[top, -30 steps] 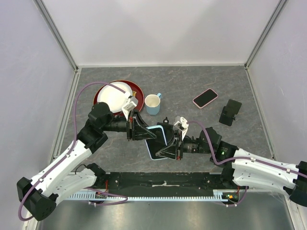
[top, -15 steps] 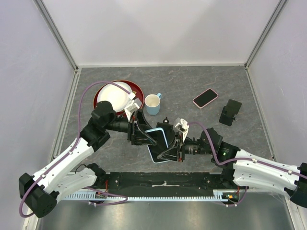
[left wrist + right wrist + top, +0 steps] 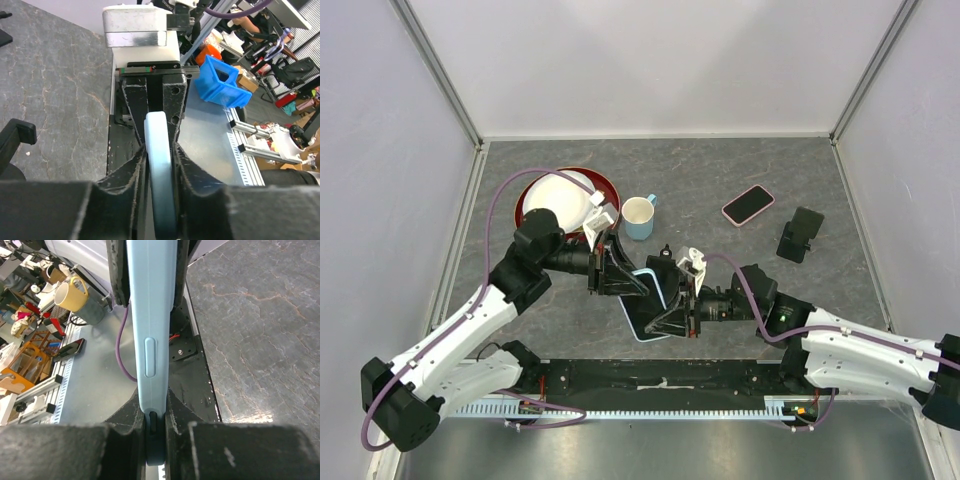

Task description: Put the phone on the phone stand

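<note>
A phone in a light blue case [image 3: 642, 305] is held on edge above the table's front middle, between both grippers. My left gripper [image 3: 623, 284] is shut on its far-left end and my right gripper [image 3: 669, 316] is shut on its near-right end. In the left wrist view the phone's edge [image 3: 158, 131] runs between the shut fingers of the left gripper [image 3: 159, 150]. In the right wrist view the phone's edge with a side button [image 3: 150, 315] stands in the right gripper [image 3: 154, 412]. The black phone stand [image 3: 802, 234] stands empty at the right.
A pink phone [image 3: 748, 204] lies flat left of the stand. A light blue mug [image 3: 638, 216] stands behind the grippers. A white plate [image 3: 560, 198] sits on a red plate [image 3: 608, 186] at the back left. Walls enclose the table.
Both grippers have stayed shut on the blue phone. The phone has shifted slightly toward the near edge, and the left arm has followed it.
</note>
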Robot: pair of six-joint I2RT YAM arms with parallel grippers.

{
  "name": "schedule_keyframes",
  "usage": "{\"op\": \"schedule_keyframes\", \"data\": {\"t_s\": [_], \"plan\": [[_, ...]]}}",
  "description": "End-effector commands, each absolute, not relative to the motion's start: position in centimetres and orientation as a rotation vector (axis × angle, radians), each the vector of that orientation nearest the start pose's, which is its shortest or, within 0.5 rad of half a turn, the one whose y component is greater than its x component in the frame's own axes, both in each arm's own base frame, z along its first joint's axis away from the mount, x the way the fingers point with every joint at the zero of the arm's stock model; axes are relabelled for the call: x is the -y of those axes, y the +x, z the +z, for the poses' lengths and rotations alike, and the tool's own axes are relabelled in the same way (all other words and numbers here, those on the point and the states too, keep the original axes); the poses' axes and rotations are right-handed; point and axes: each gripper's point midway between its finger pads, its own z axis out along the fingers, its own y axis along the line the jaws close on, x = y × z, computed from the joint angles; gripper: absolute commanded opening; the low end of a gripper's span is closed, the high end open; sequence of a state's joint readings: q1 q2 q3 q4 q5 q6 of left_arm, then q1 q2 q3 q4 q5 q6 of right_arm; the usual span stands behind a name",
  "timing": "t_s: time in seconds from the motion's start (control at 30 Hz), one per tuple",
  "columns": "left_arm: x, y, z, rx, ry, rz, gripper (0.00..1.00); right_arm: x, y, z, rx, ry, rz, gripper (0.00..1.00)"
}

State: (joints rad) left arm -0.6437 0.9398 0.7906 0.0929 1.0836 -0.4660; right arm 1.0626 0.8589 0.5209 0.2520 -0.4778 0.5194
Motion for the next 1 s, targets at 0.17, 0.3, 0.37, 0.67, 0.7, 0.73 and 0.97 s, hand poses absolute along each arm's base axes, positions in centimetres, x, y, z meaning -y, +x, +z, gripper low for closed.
{"op": "schedule_keyframes", "data": {"t_s": [0.17, 0.3, 0.37, 0.67, 0.7, 0.73, 0.97], "plan": [[28.0, 10.6, 32.5, -1.468, 1.083, -1.553, 0.02, -31.9, 9.1, 27.1, -1.590, -0.803, 1.418, 0.42], [27.4, 11.9, 33.1, -1.449, 1.005, -1.421, 0.02, -29.4, 12.0, 25.2, -1.706, -0.641, 1.214, 0.76], [26.9, 12.4, 33.2, -1.445, 0.983, -1.350, 0.02, -27.6, 12.9, 24.4, -1.786, -0.565, 1.116, 0.77], [23.0, 14.6, 36.7, -1.385, 0.802, -1.034, 0.02, -24.1, 16.1, 23.2, -2.015, -0.376, 0.763, 0.66], [22.2, 14.6, 38.4, -1.362, 0.759, -1.004, 0.02, -23.7, 16.5, 23.1, -2.026, -0.350, 0.727, 0.67], [21.3, 15.4, 38.8, -1.389, 0.685, -0.958, 0.02, -23.4, 16.8, 22.7, -2.048, -0.317, 0.695, 0.67], [20.7, 15.7, 43.5, -1.358, 0.600, -0.963, 0.02, -24.8, 18.6, 22.8, -2.001, -0.233, 0.696, 0.66]]}}
